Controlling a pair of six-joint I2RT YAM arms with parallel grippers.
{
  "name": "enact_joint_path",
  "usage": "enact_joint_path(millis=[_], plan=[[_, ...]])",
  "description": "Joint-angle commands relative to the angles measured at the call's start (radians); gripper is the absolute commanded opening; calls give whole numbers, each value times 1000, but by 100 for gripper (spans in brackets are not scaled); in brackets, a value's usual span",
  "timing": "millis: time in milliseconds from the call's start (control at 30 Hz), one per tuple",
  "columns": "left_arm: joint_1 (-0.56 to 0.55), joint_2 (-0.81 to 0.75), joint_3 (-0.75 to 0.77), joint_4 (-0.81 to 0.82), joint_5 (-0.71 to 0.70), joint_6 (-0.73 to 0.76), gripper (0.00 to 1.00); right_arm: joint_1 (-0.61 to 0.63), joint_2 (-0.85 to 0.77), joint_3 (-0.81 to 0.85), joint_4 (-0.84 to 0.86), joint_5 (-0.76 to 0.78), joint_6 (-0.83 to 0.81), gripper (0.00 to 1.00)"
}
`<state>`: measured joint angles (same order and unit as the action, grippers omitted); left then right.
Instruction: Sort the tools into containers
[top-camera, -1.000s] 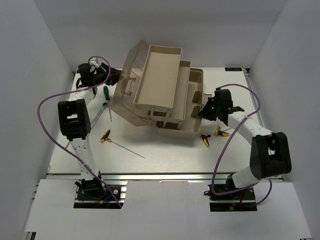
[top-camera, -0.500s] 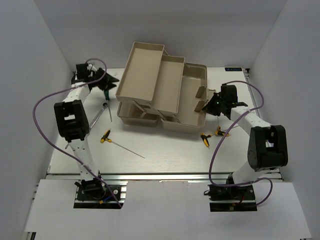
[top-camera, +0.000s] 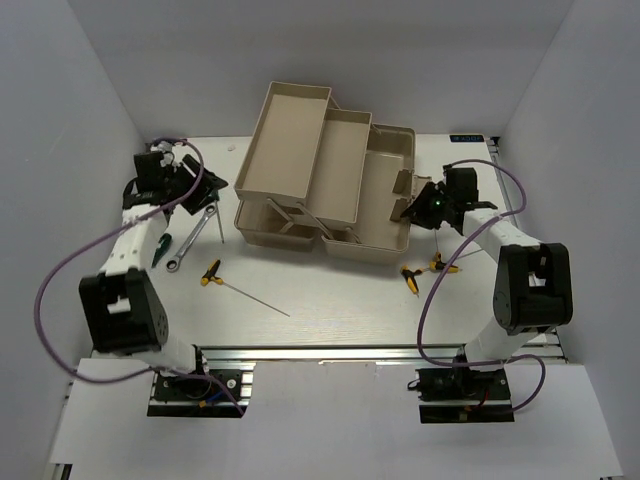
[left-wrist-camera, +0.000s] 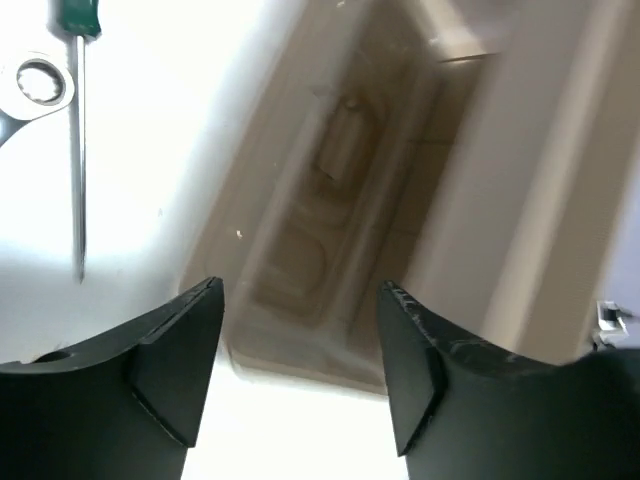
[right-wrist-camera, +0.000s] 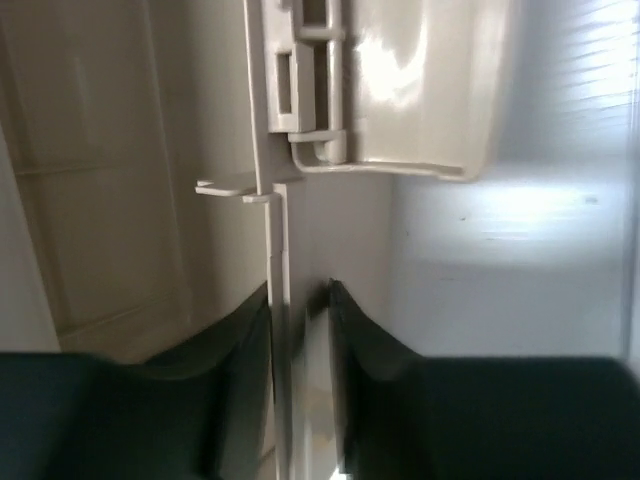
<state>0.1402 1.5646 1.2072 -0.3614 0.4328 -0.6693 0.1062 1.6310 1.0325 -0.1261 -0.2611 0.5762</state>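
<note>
The beige toolbox (top-camera: 390, 160) stands folded out in the middle, its tan trays (top-camera: 290, 140) stepped up to the back left. Its brownish lid (top-camera: 262, 228) lies flat at the front left and shows blurred in the left wrist view (left-wrist-camera: 330, 200). My left gripper (top-camera: 205, 190) is open and empty, left of the lid (left-wrist-camera: 300, 300). My right gripper (top-camera: 415, 206) is partly open around the toolbox's right wall (right-wrist-camera: 283, 260), one finger on each side (right-wrist-camera: 300, 330). A silver wrench (top-camera: 190, 240), a green screwdriver (top-camera: 160, 250) and a T-handle hex key (top-camera: 212, 272) lie at the left.
Two more yellow-and-black hex keys (top-camera: 411, 279) (top-camera: 440, 264) lie in front of the toolbox's right end, under the right arm. Another green-handled screwdriver (left-wrist-camera: 78, 130) and the wrench's ring end (left-wrist-camera: 40, 82) show in the left wrist view. White walls close in the table.
The toolbox has folded out: the lid swung down flat and the trays spread back. My left gripper let go and drew back left. My right gripper stayed on the right wall.
</note>
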Motion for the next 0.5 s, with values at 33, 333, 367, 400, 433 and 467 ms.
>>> enact_joint_path(millis=[33, 333, 367, 400, 433, 467], plan=[[-1, -230, -113, -77, -132, 17, 75, -2, 21, 55, -4, -142, -96, 47], [-1, -644, -431, -96, -152, -117, 98, -3, -164, 31, -119, -401, -570, 86], [-1, -656, -445, -100, -140, -118, 98, -3, -186, 6, -153, -446, -626, 86], [-1, -681, -472, -111, -120, -121, 98, -5, -235, -9, -168, -455, -697, 86], [-1, -692, -485, -117, -115, -137, 98, -5, -258, -24, -188, -466, -728, 87], [-1, -705, -498, -119, -111, -145, 98, -3, -305, -55, -225, -468, -760, 87]])
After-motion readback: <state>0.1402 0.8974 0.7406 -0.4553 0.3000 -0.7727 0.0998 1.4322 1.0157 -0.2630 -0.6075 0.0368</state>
